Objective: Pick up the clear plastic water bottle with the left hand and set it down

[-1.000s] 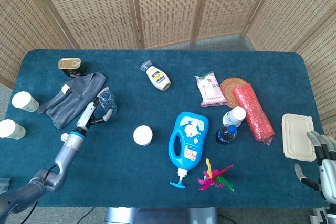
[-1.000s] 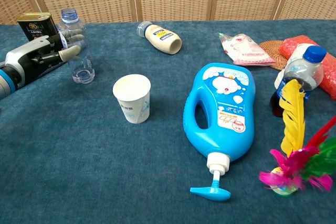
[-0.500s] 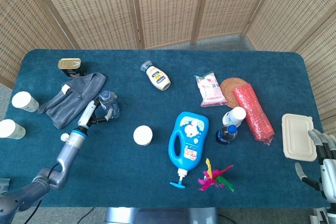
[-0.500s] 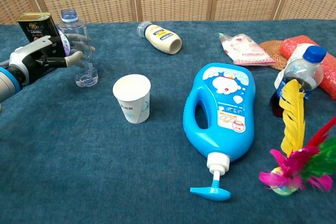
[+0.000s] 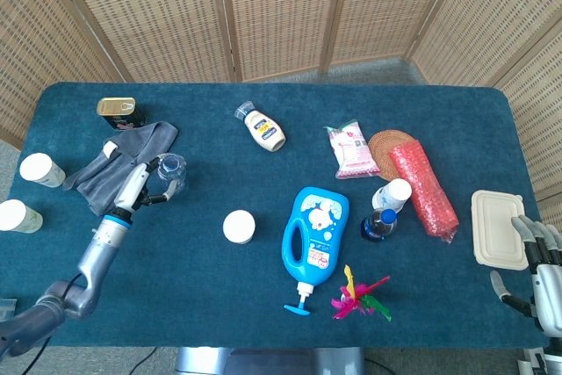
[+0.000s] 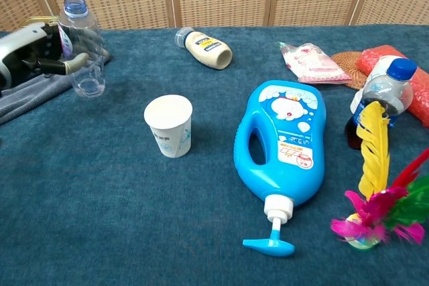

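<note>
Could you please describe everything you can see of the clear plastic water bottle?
The clear plastic water bottle is see-through, ribbed and looks empty, with an open bluish neck and no cap. It stands roughly upright in the left hand, whose fingers wrap its side. It sits at the table's left, beside the grey cloth.

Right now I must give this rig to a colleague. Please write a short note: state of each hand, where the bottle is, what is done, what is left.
Left hand: grips the clear bottle, upright and uncapped, at the table's left side, beside the grey cloth.
Right hand: holds nothing, fingers apart, off the right edge near the white box.
Done: bottle grasped.
Left: set it down on the table and let go. Whether its base already touches the table cannot be told.
</note>
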Motion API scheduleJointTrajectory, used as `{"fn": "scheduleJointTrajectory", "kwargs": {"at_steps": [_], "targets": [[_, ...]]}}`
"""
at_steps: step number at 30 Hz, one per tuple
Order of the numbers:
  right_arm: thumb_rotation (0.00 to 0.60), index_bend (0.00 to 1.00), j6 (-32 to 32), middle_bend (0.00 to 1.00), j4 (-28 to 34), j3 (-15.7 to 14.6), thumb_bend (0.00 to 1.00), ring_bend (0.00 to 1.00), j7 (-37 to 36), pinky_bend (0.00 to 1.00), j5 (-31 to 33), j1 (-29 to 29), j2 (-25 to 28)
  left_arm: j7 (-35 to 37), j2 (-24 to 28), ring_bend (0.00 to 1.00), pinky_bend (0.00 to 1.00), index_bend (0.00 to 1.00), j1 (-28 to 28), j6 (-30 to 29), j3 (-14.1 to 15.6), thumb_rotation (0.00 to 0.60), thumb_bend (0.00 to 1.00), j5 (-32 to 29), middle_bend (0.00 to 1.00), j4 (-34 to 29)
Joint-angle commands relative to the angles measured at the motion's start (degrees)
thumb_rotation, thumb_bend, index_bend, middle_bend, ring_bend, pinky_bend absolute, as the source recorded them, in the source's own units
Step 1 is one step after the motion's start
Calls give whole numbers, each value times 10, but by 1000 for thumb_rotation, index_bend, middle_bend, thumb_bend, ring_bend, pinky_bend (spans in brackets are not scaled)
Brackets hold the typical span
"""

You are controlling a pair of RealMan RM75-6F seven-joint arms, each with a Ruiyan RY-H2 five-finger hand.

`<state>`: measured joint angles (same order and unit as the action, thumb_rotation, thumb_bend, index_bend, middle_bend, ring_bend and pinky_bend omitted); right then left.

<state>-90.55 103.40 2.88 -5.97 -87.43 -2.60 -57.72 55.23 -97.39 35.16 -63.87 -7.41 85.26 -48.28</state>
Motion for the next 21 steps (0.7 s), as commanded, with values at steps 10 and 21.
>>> {"fn": "scheduleJointTrajectory", "kwargs": {"at_steps": [10, 21], "targets": [[600, 0, 0, 50, -3, 0, 385, 0, -1, 0, 3, 0, -3, -201, 162, 386, 457, 289, 0, -21, 33, 600, 638, 48, 359, -186], [600, 0, -9, 50, -10, -1, 383, 0, -6, 0, 2, -7, -10, -255, 202, 386, 456, 289, 28, 33, 45, 600, 638, 49, 359, -233]]}}
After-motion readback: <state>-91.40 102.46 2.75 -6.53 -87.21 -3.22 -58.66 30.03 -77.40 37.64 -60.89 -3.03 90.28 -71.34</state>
